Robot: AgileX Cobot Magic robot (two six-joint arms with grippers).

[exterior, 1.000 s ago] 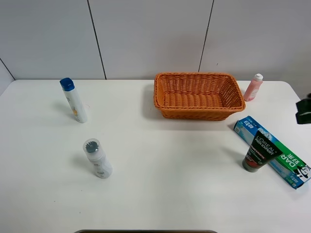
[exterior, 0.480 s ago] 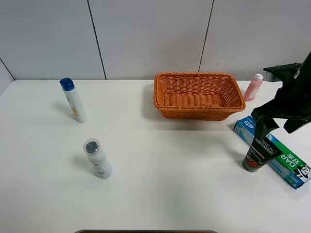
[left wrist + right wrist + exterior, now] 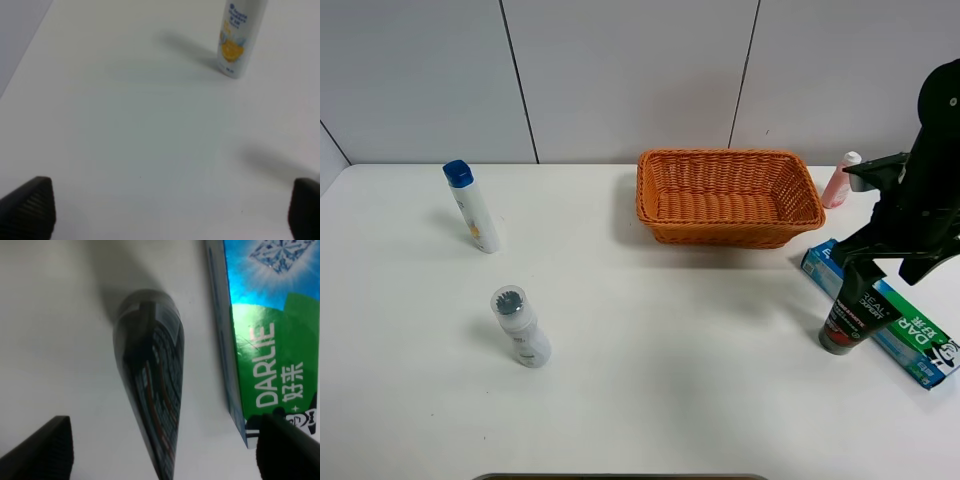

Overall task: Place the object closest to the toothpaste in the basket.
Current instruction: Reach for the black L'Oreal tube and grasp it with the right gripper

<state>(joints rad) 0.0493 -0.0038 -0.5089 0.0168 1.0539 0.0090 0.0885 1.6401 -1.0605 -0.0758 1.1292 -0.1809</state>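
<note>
Wicker basket [image 3: 720, 232]. Glossy black tapered tube [image 3: 848, 318] upright, beside toothpaste box [image 3: 910, 335]; right claw [image 3: 162, 447] spread over it, left claw [image 3: 166, 210] spread.

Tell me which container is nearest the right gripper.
The black L'Oreal tube beside the toothpaste box; the pink bottle, blue-capped bottle and grey-capped bottle stand farther off.

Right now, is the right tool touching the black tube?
Apart. The right wrist view shows the right tool open, its fingertips wide of the black tube on both sides.
</note>
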